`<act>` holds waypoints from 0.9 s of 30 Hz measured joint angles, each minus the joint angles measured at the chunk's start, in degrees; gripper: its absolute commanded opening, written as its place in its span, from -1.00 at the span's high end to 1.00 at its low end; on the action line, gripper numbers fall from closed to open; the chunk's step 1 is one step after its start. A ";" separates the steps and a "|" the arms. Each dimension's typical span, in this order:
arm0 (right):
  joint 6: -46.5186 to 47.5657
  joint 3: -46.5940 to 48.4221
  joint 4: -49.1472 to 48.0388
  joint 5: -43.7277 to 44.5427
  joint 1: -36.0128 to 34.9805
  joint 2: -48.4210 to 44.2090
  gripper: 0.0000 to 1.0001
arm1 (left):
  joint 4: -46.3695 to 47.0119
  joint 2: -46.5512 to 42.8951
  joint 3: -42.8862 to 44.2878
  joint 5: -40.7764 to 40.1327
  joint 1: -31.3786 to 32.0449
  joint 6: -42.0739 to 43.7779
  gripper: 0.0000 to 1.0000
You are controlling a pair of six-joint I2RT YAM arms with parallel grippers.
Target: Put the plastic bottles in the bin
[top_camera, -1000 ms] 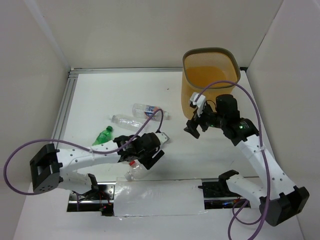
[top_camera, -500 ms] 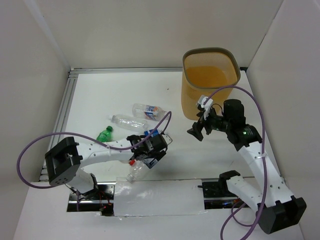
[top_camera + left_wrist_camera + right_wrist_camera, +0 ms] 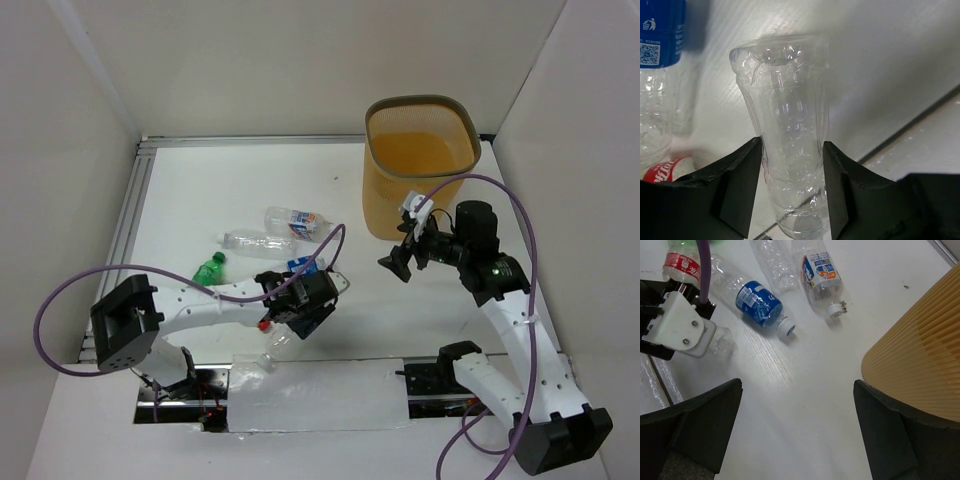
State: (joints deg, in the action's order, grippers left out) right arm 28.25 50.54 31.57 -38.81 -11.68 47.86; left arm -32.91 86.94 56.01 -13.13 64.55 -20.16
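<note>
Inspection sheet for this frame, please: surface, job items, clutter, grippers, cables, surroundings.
Surface: white table, glossy strip at near edge.
Job's things: bin upright, far right; six bottles outside it.
Clutter: nothing seen.
Grippers: left gripper shut on clear bottle; right gripper open, holding nothing, near bin.
Cables: purple cables loop over both arms.
Surroundings: white walls on three sides.
</note>
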 measured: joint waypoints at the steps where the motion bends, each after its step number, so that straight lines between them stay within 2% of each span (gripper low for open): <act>1: 0.09 0.00 0.07 -0.02 0.09 -0.26 -0.97 | -0.13 -0.44 0.04 0.59 0.39 -0.26 0.56; 5: 0.28 -0.33 0.20 -0.09 0.52 -1.64 -0.85 | -1.79 -4.04 2.03 2.84 1.31 -1.31 0.65; 8: 1.05 -0.39 0.55 -0.04 0.61 -2.32 -0.57 | -2.89 -8.28 6.64 3.78 1.36 -1.53 0.74; 9: 1.27 -0.42 0.63 -0.04 0.61 -2.47 -0.38 | -3.23 -9.44 8.52 3.82 1.36 -1.68 0.78; 12: 1.97 -0.42 0.79 0.02 0.61 -3.02 0.00 | -3.63 -12.35 15.04 2.51 1.33 -2.56 0.84; 13: 2.34 -0.46 0.92 0.04 0.63 -3.32 0.35 | -4.04 -12.87 17.27 1.62 1.33 -2.62 0.84; 16: 3.23 -0.66 1.31 0.09 0.68 -4.37 0.96 | -4.50 -13.38 22.38 -1.05 1.33 -2.71 0.84; 20: 5.05 -0.76 2.82 -0.57 0.70 -5.53 1.00 | -3.08 -13.38 27.67 -4.31 1.33 -2.12 0.84; 27: 9.92 -1.62 6.58 -2.43 -0.17 -6.47 1.00 | 8.17 -12.39 35.15 -6.36 0.57 3.30 0.84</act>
State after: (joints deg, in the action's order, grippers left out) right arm 38.17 48.93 38.15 -41.23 -11.86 41.39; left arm -24.73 74.54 91.15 -19.49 65.12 -16.86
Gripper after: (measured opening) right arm 0.008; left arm 0.597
